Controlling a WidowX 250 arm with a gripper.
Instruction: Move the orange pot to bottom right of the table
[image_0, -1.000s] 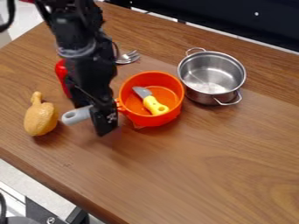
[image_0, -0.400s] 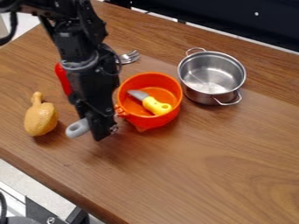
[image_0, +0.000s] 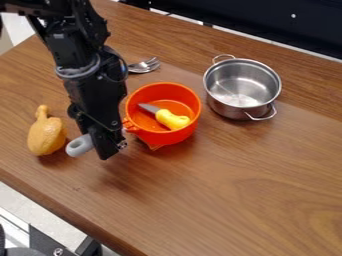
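One toy drumstick (image_0: 47, 137), one orange pot (image_0: 161, 89) and one steel pot (image_0: 242, 87) made a row across the table (image_0: 234, 200).
Beside the drumstick, the gripper (image_0: 112, 150) was clamped on the orange pot's grey handle (image_0: 79, 145); a fork (image_0: 145, 66) lay nearer the far edge; the orange pot, a yellow-handled knife (image_0: 172, 119) inside, was left of the table's middle; the steel pot stood toward the far edge.

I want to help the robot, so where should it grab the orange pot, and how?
Probably by the grey handle, from above. It's slim and sticks out sideways from the orange pot toward the toy chicken. The pot's round body is much wider, so likely harder to pinch.
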